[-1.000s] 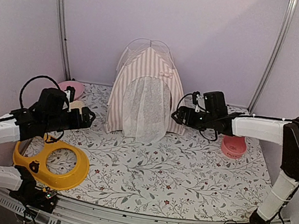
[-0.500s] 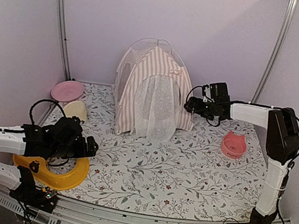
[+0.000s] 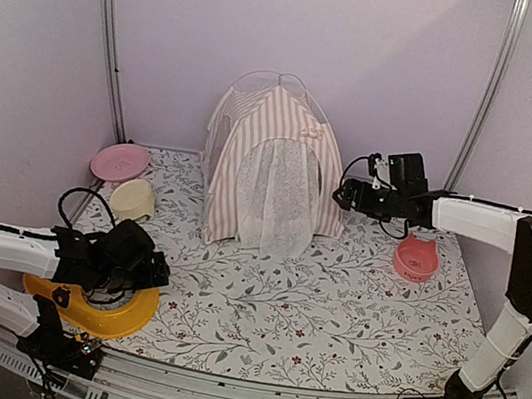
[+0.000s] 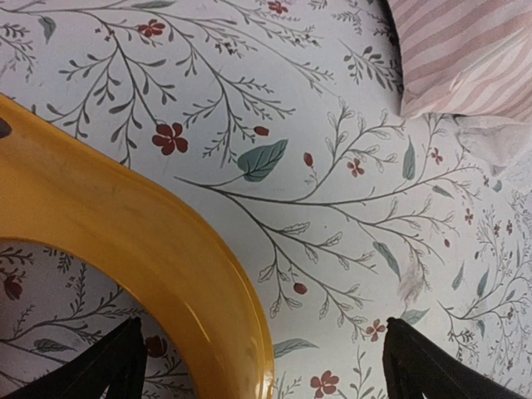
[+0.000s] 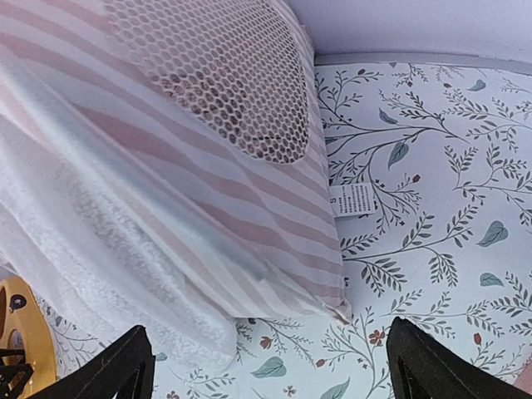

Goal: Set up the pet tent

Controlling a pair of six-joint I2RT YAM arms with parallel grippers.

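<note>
The pet tent (image 3: 273, 165), pink-and-white striped with a white sheer door curtain and thin wire poles, stands upright at the back middle of the table. In the right wrist view its striped side and round mesh window (image 5: 224, 75) fill the left. My right gripper (image 3: 343, 196) is open and empty just right of the tent, apart from it; its fingertips (image 5: 432, 366) frame the tent's lower corner. My left gripper (image 3: 156, 269) is open and empty, low at the front left over a yellow ring (image 4: 125, 241). The tent's corner (image 4: 465, 50) shows at the top right of the left wrist view.
A yellow ring-shaped dish (image 3: 93, 299) lies at the front left under my left arm. A pink plate (image 3: 118, 161) and a cream bowl (image 3: 131, 200) sit at the back left. A pink cat-eared bowl (image 3: 416, 258) sits at the right. A floral cloth (image 3: 310, 308) covers the table.
The tent stayed standing upright. My right gripper drew back a little to the right of it. My left arm dropped down and forward over the yellow ring.
</note>
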